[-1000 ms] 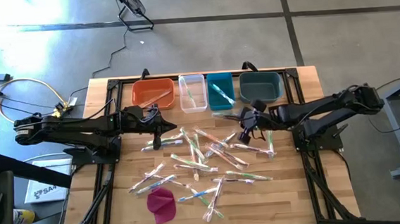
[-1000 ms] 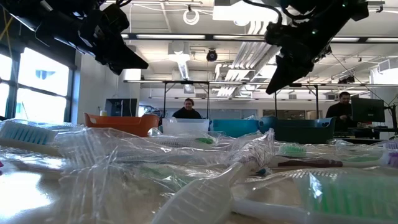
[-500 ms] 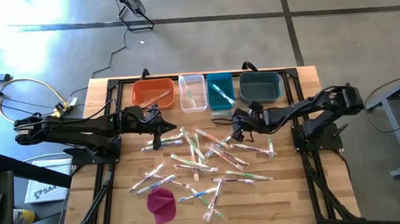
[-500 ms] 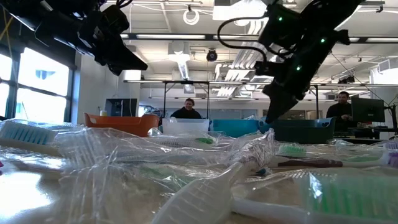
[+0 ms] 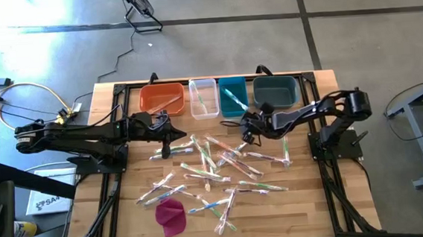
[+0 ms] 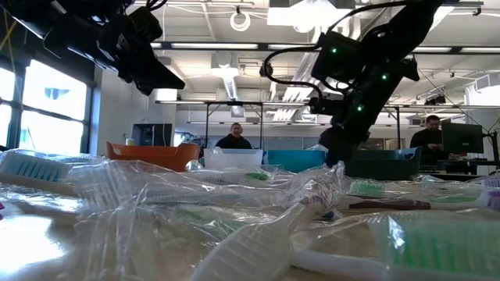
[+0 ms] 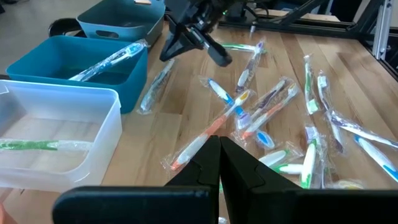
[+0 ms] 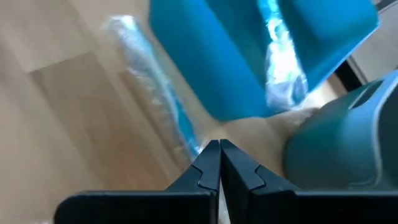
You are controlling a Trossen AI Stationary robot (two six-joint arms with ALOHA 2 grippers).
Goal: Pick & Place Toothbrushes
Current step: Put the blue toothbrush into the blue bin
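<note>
Several wrapped toothbrushes lie scattered flat on the wooden table. One with a blue handle lies along the near wall of the teal bin, also seen from the left wrist. My right gripper is shut, slanting down just above that toothbrush's end, with nothing between its fingers. My left gripper is shut and empty, raised over the pile's left side.
Along the far edge stand an orange bin, a clear bin, the teal bin and a dark teal bin; three hold toothbrushes. A magenta cloth lump lies near the front. People are in the room beyond.
My right gripper has come down and gone toward the table's left, tipping more steeply, until it hangs by the near wall of the teal bin. It has stayed shut. The toothbrushes have not moved.
</note>
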